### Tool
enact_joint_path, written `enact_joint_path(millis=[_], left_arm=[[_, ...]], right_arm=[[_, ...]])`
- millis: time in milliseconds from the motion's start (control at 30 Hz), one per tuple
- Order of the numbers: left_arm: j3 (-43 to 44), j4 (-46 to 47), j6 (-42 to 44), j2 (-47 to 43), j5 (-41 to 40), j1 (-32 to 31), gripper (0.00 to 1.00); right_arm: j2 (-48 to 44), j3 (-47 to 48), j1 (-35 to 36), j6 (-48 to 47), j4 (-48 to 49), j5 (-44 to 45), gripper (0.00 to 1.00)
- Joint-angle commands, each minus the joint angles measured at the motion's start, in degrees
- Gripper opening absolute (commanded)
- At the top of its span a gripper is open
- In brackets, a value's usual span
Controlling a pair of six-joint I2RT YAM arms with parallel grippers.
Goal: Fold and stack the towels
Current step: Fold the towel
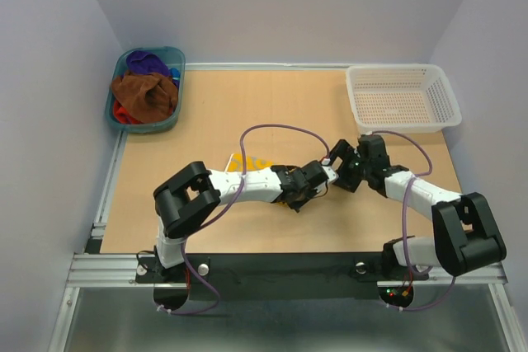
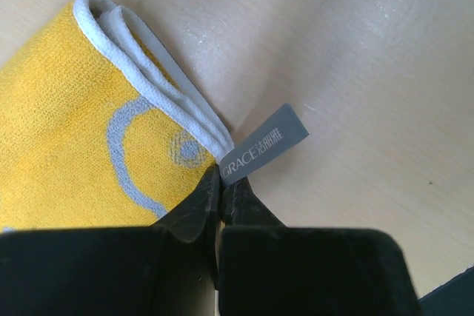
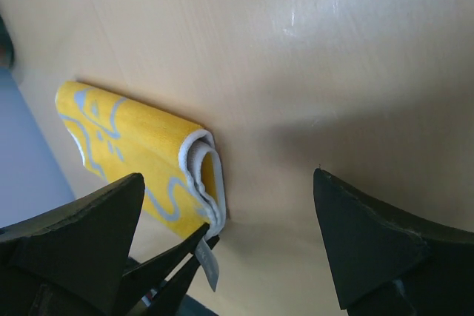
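Note:
A folded yellow towel [image 2: 67, 123] with pale blue marks and a white hem lies on the wooden table. In the top view the yellow towel [image 1: 247, 161] shows mostly under my left arm. My left gripper [image 2: 221, 183] is shut on the towel's corner, right beside its grey label [image 2: 263, 143]. In the top view the left gripper [image 1: 290, 198] sits mid-table. My right gripper [image 3: 229, 238] hovers open just right of that corner, with nothing between its fingers [image 3: 370, 242]. The right wrist view also shows the yellow towel [image 3: 126, 146]. More towels [image 1: 147, 93], brown, purple and red, are heaped in a tub.
A teal plastic tub [image 1: 177, 63] stands at the back left corner. A white mesh basket [image 1: 402, 99] stands at the back right. The right gripper [image 1: 340, 169] is close to the left one at mid-table. Grey walls enclose the table.

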Motion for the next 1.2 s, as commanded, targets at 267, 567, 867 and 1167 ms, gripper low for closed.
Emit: enact_joint_path(millis=[267,567,867,1167], left_arm=[[-0.4,2.9,-4.1,-5.7,-0.7,2.9,0.00],[-0.7,3.6,-4.7,-7.5,0.5,3.8,0.00],[-0.3,4.1,-6.2,-7.8,0.7,3.8,0.00],[-0.3,5.1,-9.0,-6.5,3.0,3.7,0.00]], right_arm=[[2.2,-8.2,2.8,15.4,12.4,-5.8,1.00],[6.4,-9.9,6.4,21.1,17.8,-3.6,1.00],[16.9,-7.2,12.3,28.1,27.6,-1.4,1.00],[28.5,-1.0,15.4,26.9,31.6,-0.1,0.70]])
